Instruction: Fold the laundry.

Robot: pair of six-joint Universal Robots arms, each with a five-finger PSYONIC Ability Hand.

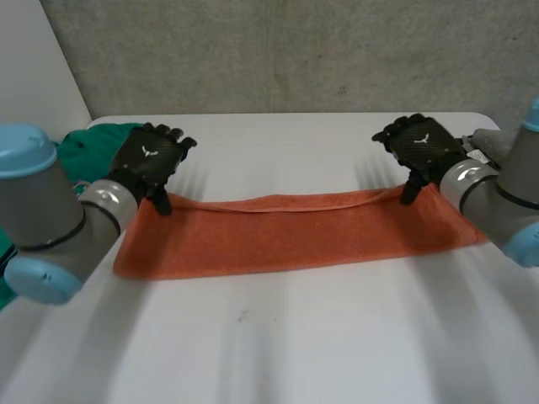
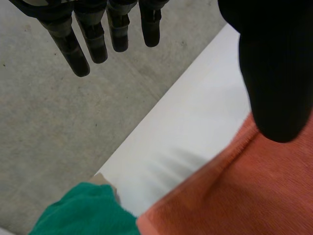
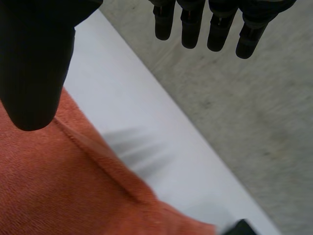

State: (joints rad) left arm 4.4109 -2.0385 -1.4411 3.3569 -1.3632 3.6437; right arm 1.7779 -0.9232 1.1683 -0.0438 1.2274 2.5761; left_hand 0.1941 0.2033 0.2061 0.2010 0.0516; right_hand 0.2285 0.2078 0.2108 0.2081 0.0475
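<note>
Left robot hand [image 1: 150, 160] & right robot hand [image 1: 421, 147] both spread, holding nothing, over far corners of orange towel [image 1: 286, 234]. I'd pinch both evenly b4 lifting, keep edge taut.

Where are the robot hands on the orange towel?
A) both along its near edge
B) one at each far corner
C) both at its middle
B: the left robot hand and the right robot hand sit at the far corners of the orange towel, one at each end, with fingers straight.

The towel [image 1: 286, 231] is plain orange, the cloth [image 1: 88, 147] green, the table [image 1: 278, 337] white.
</note>
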